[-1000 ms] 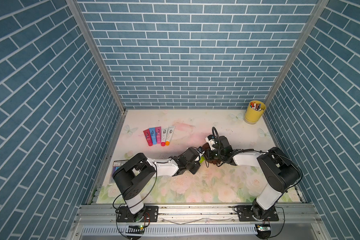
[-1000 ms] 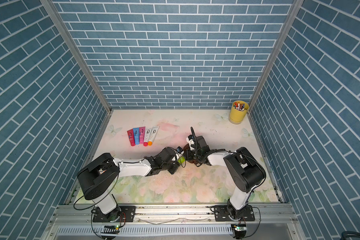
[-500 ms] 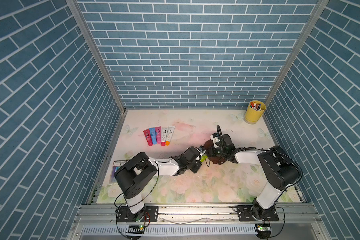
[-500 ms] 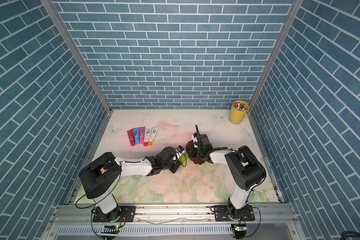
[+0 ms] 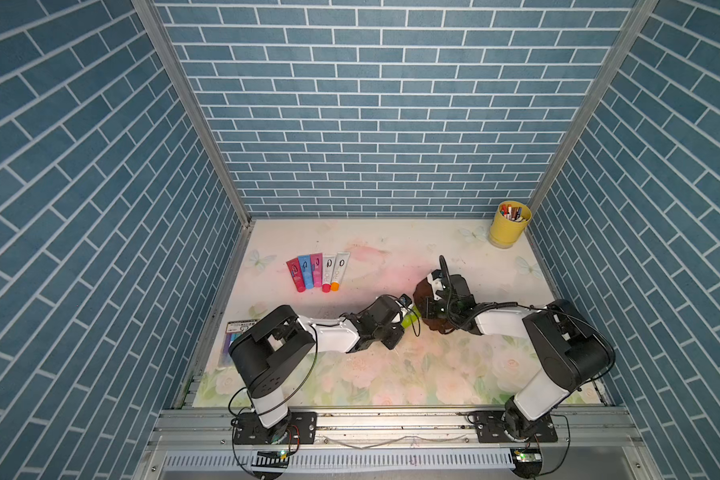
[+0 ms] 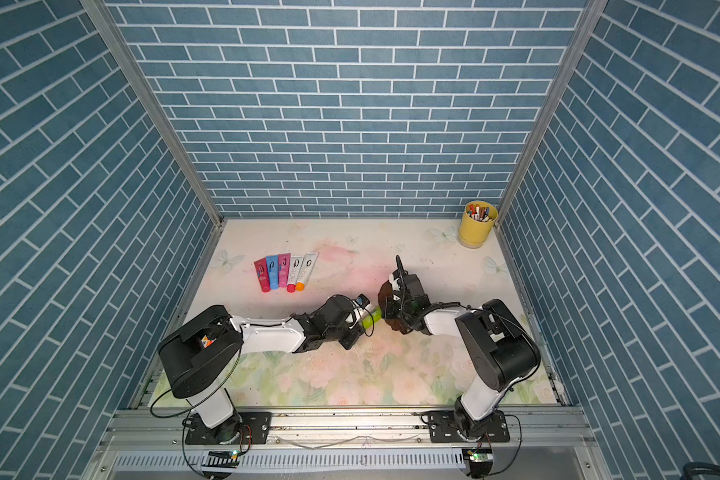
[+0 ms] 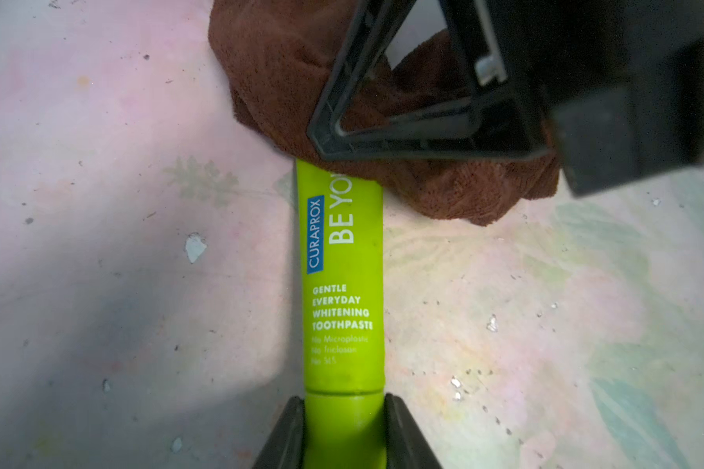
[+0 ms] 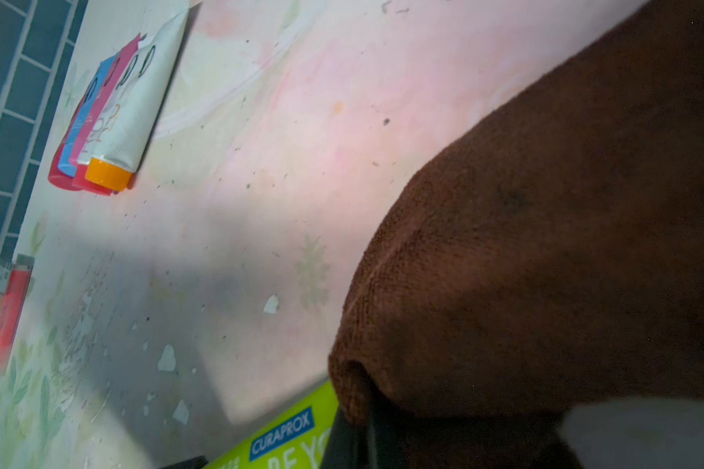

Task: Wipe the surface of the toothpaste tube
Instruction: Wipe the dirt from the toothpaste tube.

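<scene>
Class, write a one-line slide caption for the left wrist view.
Left gripper clamps a green Curaprox toothpaste tube by its cap while the right gripper holds a brown cloth over the far end.

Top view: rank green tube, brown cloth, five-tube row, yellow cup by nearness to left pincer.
1. green tube: in left pincer
2. brown cloth: on tube's far end
3. five-tube row: back left
4. yellow cup: back-right corner
</scene>
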